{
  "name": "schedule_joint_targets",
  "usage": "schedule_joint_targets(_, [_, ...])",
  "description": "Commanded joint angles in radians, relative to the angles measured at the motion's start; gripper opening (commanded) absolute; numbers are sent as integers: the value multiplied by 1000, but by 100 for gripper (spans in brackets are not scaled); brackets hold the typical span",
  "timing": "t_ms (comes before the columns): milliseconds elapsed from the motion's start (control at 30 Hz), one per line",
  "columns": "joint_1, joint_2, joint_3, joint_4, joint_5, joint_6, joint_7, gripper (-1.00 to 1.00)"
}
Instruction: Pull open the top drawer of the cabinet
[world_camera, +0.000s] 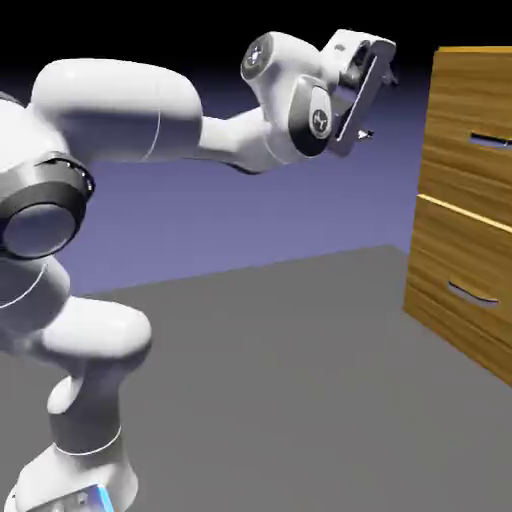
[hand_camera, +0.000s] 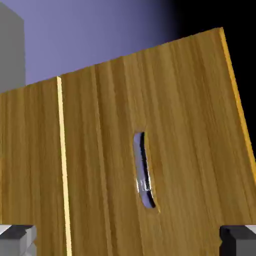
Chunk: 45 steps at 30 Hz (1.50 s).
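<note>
We hold the claw (world_camera: 372, 95) spread wide, empty; next we centre it on the top drawer's (hand_camera: 190, 125) handle (hand_camera: 143, 170), frame middle.

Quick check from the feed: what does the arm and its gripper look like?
The arm is glossy white with rounded links and dark grey rings at the joints. The gripper has a white body with grey parts; its fingers are small, grey and blocky. No cables show.

Grey floor (world_camera: 270, 360) bears cabinet (world_camera: 465, 230), robot base (world_camera: 80, 480).

Evenly lit, sharp render (backdrop darkens upward).
</note>
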Motion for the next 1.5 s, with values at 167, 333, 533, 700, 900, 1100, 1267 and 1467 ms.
schedule_joint_targets(167, [217,-13,-189,139,-186,-13,-229,0])
schedule_joint_targets(333, [399,-24,-346,255,-341,-23,-421,0])
schedule_joint_targets(533, [616,-38,-535,395,-527,-36,-650,0])
schedule_joint_targets(700, [797,-49,-692,511,-682,-47,-841,0])
schedule_joint_targets(900, [1015,-62,-881,650,-868,-60,-1070,0])
schedule_joint_targets(1100, [1232,-75,-1069,789,-1054,-72,-1300,0])
schedule_joint_targets(1267, [1413,-87,-1227,905,-1209,-83,-1491,0])
schedule_joint_targets(1467, [1631,-100,-1415,1045,-1395,-96,-1720,0])
